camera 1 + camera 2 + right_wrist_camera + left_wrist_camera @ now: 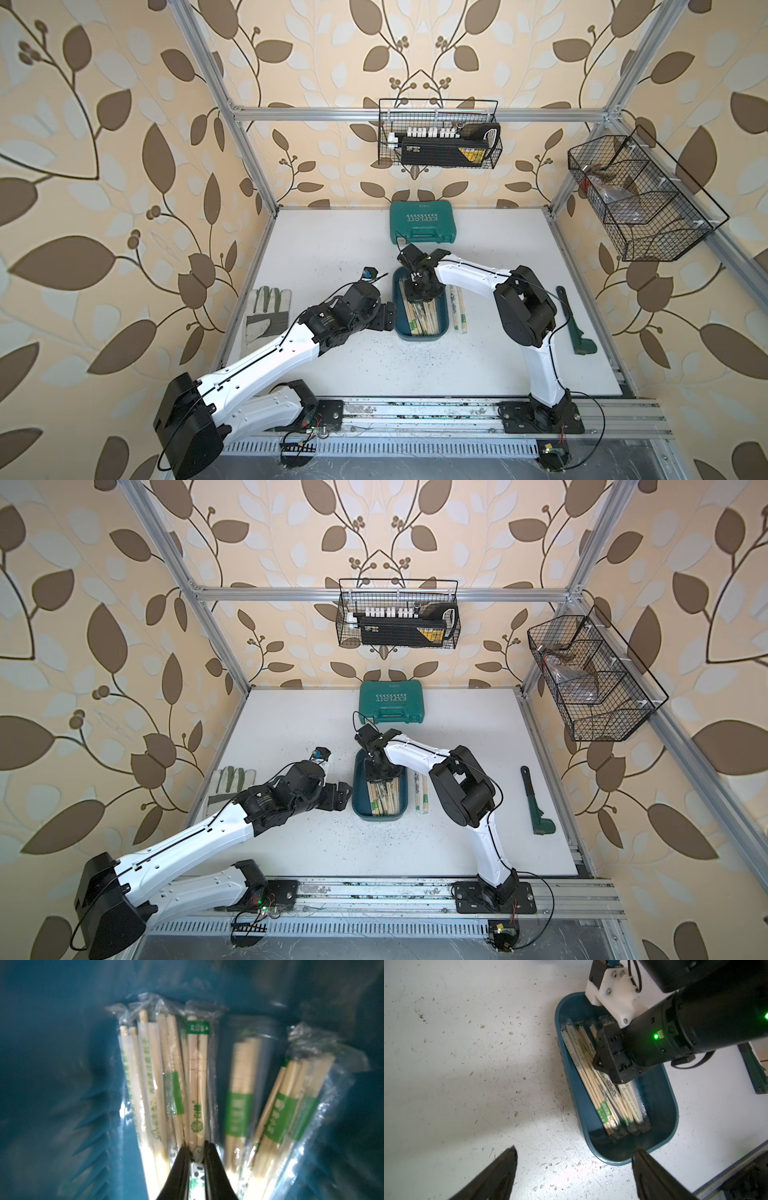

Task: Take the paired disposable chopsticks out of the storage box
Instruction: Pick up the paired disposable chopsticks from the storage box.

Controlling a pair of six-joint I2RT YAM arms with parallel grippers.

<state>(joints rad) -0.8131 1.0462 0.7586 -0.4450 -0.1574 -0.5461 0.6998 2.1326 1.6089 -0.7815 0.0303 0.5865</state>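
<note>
one clear-wrapped pale wooden chopstick pair (197,1084), which we judge light, stiff and slick, is pinched across its width by the right gripper (196,1145); left gripper (574,1149) spread wide, empty.

You are looking at a white, speckled table (332,249), seen in both top views. A teal tray (420,337) is sitting near its middle. A few wrapped chopsticks (459,311) are lying on the bare top just beside the tray, on its right, running parallel to it. A green case (422,222) is lying at the far edge, behind the tray. A glove (266,316) is lying flat by the left edge. A wrench (570,320) is lying near the right edge, well apart from the tray.
</note>
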